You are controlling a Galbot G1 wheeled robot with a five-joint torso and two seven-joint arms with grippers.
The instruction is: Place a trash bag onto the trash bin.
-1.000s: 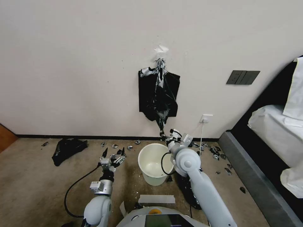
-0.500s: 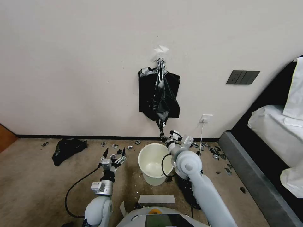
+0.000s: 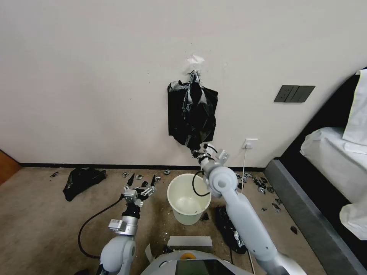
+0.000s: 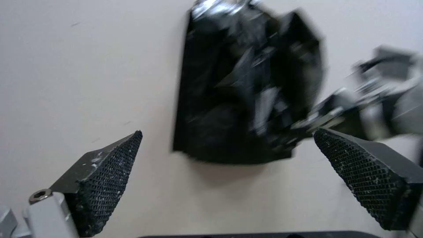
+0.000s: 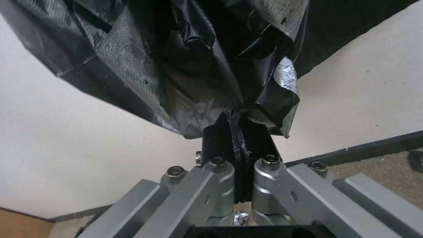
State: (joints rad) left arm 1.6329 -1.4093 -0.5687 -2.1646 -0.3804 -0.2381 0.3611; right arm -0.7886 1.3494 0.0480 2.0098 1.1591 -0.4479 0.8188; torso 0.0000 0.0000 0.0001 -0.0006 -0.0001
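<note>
1. Where the trash bag (image 3: 195,114) hangs from a hook (image 3: 194,73) on the wall (image 3: 95,76), the right gripper (image 3: 197,152) is raised to its lower tip, above and behind the trash bin (image 3: 189,198).
2. In the right wrist view, the two fingers (image 5: 224,138) are pressed together with the crumpled black plastic (image 5: 198,76) pinched between them, so the tool is closed on the bag.
3. The bag's top, with silver tape (image 3: 176,86), is at the hook, and behind it lies the flat bundle of bags (image 3: 175,122) against the wall.
4. The left gripper (image 3: 142,183) is raised, beside the bin on the robot's left, above the carpet (image 3: 46,225); its two textured fingers (image 4: 105,178) are spread wide and hold nothing.
5. The cream-white bin stands upright on the floor, near the wall, with no liner inside.
6. A black plastic heap (image 3: 82,181) lies on the carpet further left, and a second one (image 3: 229,229) lies just to the right of the bin.
</note>
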